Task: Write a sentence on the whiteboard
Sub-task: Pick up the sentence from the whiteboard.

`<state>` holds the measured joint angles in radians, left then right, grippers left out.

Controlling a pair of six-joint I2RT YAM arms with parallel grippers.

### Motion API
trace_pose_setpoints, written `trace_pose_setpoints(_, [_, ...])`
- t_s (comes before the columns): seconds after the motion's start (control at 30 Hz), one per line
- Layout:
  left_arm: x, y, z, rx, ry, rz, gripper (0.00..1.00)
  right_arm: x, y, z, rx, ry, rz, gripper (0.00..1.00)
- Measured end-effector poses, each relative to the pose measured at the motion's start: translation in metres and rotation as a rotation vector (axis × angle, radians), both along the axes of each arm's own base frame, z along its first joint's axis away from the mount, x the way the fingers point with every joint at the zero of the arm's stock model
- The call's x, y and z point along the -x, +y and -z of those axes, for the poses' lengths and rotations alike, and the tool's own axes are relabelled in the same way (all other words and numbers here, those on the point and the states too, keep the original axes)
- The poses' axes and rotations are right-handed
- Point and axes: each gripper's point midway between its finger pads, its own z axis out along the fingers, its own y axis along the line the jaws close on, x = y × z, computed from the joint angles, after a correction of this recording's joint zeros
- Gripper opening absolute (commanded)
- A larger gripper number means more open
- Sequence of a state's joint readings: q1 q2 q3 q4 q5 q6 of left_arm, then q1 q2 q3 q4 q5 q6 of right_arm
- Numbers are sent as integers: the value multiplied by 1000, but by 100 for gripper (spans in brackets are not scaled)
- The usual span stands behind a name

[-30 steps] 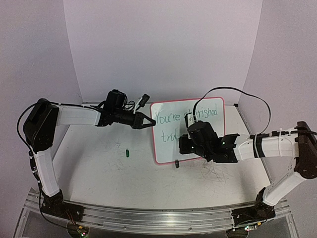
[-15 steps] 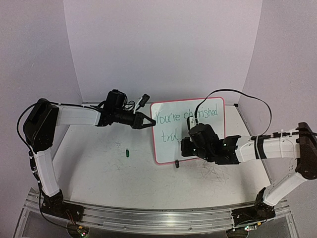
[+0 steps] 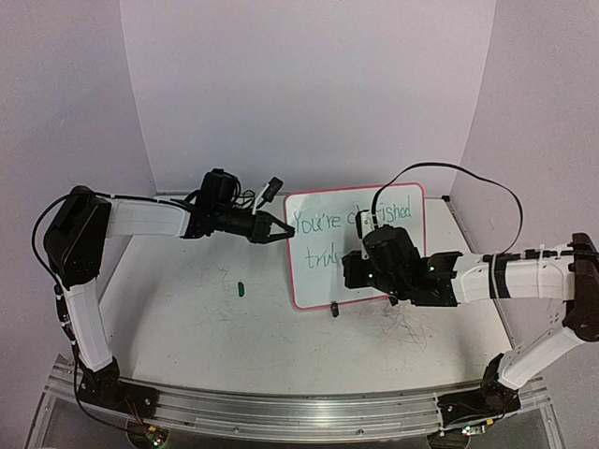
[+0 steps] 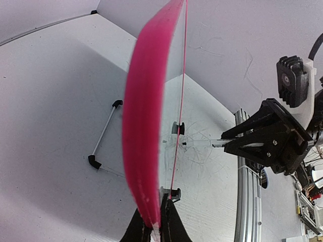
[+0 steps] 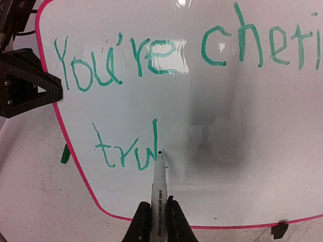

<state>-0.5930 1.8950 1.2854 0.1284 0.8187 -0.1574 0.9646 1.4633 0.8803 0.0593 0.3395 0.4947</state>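
On the table (image 3: 187, 318), the upright whiteboard (image 3: 311, 279) is clamped at its left edge by the jaws of the left gripper (image 3: 284, 231). A marker (image 5: 159, 184), clenched in the jaws of the right gripper (image 5: 157, 216), is held to the second line of the green sentence (image 5: 160, 63).

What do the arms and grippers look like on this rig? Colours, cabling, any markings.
The left arm and right arm have white link shells and black joint housings, on black bases bolted to a silver rail. The left gripper and right gripper are black with angular, wedge-shaped fingers. A thin black cable loops over the right arm. Small green lights show near its wrist. No lettering legible.
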Motion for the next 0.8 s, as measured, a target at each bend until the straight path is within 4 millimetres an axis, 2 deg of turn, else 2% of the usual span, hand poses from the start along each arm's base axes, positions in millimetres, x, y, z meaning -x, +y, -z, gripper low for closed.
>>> trace_pose_setpoints(0.8, [0, 0, 0, 0, 0, 0, 0, -6, 1, 6, 30, -4, 20, 0])
